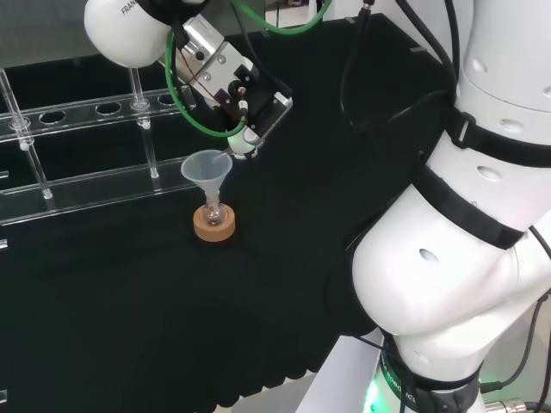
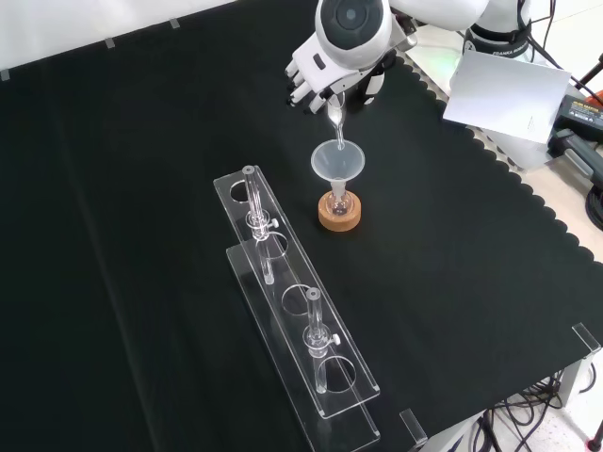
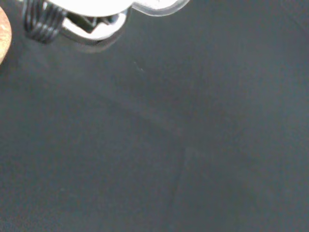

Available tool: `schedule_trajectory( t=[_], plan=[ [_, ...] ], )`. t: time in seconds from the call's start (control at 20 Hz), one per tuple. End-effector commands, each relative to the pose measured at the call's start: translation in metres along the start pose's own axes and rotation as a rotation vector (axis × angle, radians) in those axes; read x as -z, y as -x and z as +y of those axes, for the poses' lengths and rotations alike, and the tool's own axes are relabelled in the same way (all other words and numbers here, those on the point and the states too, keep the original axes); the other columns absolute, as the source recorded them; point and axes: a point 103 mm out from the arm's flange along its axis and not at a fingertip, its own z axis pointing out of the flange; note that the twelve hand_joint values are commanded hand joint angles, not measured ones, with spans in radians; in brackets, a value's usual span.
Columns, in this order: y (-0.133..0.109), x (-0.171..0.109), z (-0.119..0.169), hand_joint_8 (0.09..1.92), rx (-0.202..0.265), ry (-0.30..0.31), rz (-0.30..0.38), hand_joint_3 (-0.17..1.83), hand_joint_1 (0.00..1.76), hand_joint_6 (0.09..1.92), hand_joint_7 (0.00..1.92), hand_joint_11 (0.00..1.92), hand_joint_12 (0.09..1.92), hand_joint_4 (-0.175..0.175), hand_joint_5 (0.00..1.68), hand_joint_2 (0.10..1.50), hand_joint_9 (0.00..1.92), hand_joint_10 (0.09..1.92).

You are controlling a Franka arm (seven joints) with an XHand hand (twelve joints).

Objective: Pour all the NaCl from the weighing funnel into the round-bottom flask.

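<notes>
The hand (image 2: 316, 75) is positioned above the cloth (image 2: 141, 188), with its fingers (image 2: 303, 92) curled around a small clear weighing funnel (image 2: 335, 115). In the front view the weighing funnel hangs below the fingers, its narrow end pointing down.

Directly beneath the hand stands a wide plastic funnel (image 2: 337, 160). The tip of the weighing funnel is just above the mouth of the plastic funnel; contact between the two cannot be determined. The stem of the plastic funnel sits in the neck of a small round flask (image 2: 338, 201). The flask rests upright on a cork ring (image 2: 339, 217), which lies on the cloth below the hand.

In the head view the hand (image 1: 245, 138) is up and to the right of the plastic funnel (image 1: 207, 168), with the cork ring (image 1: 213, 225) under it. Any salt in the weighing funnel or the flask cannot be made out.

A clear rack (image 2: 292, 311) with holes and upright posts lies on the cloth beyond the flask from the hand, nearer the front camera. In the head view the rack (image 1: 77, 155) is to the left of the hand, apart from the cork ring.

In the wrist view an edge of the cork ring (image 3: 3, 34) shows beside a blurred part of the hand (image 3: 91, 9).
</notes>
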Motion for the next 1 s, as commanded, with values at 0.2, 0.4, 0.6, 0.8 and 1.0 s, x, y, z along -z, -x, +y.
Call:
schedule_trajectory(
  t=[0.2, 0.4, 0.6, 0.8, 1.0],
  plan=[
    [-0.0052, 0.0063, -0.0018, 0.70, -0.008, -0.005, -0.037, 0.56, 1.13, 0.57, 0.51, 0.80, 1.06, 0.175, 1.30, 0.70, 0.89, 0.35],
    [-0.0055, 0.0073, -0.0025, 0.70, -0.012, -0.001, -0.068, 0.56, 1.13, 0.57, 0.51, 0.80, 1.07, 0.175, 1.30, 0.70, 0.89, 0.35],
    [-0.0069, 0.0101, -0.0036, 0.70, -0.016, 0.000, -0.082, 0.56, 1.13, 0.57, 0.51, 0.80, 1.07, 0.175, 1.30, 0.70, 0.89, 0.35],
    [-0.0077, 0.0120, -0.0039, 0.70, -0.020, 0.003, -0.097, 0.56, 1.13, 0.57, 0.51, 0.80, 1.07, 0.175, 1.30, 0.70, 0.89, 0.35],
    [-0.0075, 0.0119, -0.0037, 0.70, -0.019, 0.001, -0.108, 0.56, 1.13, 0.57, 0.50, 0.80, 1.07, 0.175, 1.30, 0.70, 0.89, 0.36]
  ],
)
